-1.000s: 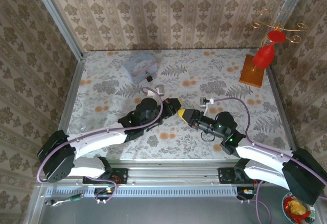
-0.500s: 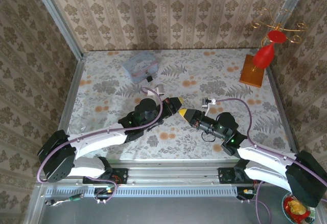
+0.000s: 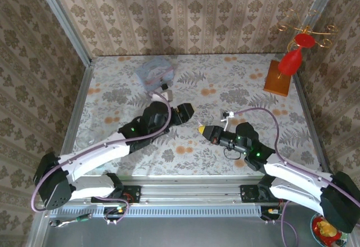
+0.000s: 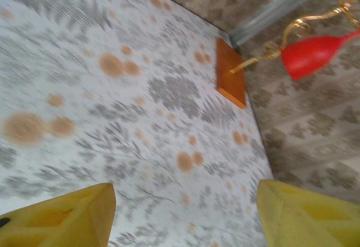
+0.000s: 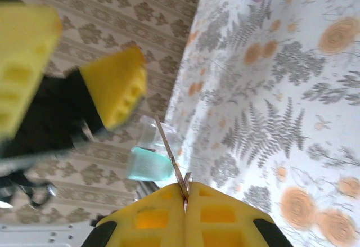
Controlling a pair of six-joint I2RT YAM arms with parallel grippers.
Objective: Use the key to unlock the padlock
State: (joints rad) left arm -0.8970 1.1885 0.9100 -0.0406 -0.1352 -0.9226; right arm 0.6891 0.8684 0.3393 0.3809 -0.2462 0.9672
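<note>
The tiny black padlock (image 3: 165, 84) lies on the flowered table (image 3: 236, 81) against the near corner of a pale blue-grey tin (image 3: 153, 71). My right gripper (image 3: 201, 129) is shut on the key (image 5: 170, 151). The thin metal blade sticks up from between its yellow fingertips (image 5: 222, 207), and the right gripper (image 5: 184, 193) holds it in the air above mid-table. My left gripper (image 3: 184, 111) stands open just left of it, a short way nearer than the padlock. In the left wrist view the yellow fingers (image 4: 62, 219) are wide apart with nothing between them. The left gripper's fingers (image 5: 115, 84) also show in the right wrist view.
A red ornament on a gold wire stand (image 3: 297, 47) with a wooden base (image 3: 278, 78) occupies the far right corner. Wallpapered walls enclose the table on three sides. A small white piece (image 3: 166, 94) lies beside the left arm.
The two grippers were tip to tip. The left one has opened and drawn back a little to the left. The right one has closed on the key and pulled slightly away.
</note>
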